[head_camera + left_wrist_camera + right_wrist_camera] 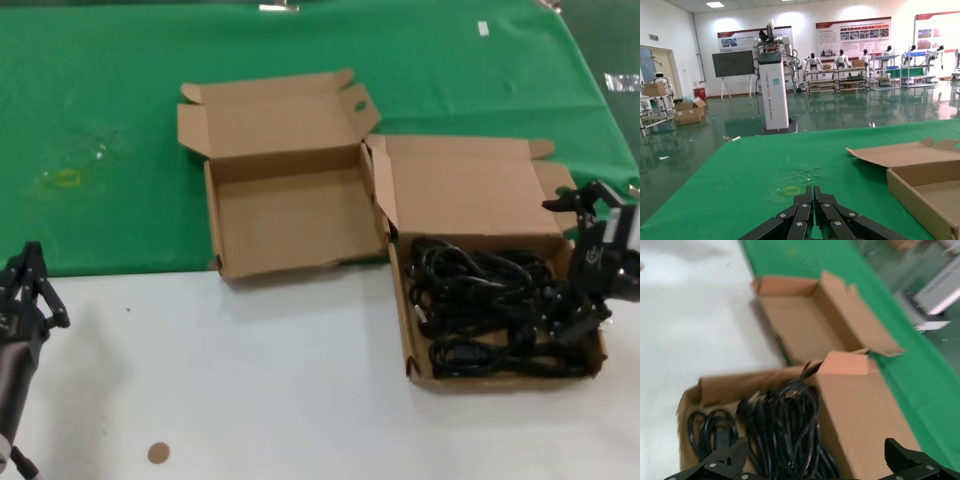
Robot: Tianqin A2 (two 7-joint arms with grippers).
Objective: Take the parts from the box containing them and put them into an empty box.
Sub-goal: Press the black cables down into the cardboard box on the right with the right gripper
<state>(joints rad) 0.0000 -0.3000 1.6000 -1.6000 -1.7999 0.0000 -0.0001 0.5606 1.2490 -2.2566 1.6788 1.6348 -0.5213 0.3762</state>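
black cables (490, 310) | plain brown boxes (290, 215) (470, 185) | green cloth (120, 100) | white table (250, 380)

We see the left gripper (813, 220) low in the foreground with its black linked fingers (802, 212) pressed together, poised above a green table covering (760, 175) that bears a faint yellowish mark (792, 190) just beyond the fingertips. To one side lies an open brown cardboard box (920, 182), its interior bare where visible, with its flat lid (900, 152) folded back onto the green surface. Beyond the table we see a glossy hall floor, a tall white kiosk (774, 90), a dark display board (733, 63), wall posters (852, 37), shelving with white humanoid robots (842, 60), and stacked cartons (687, 110).
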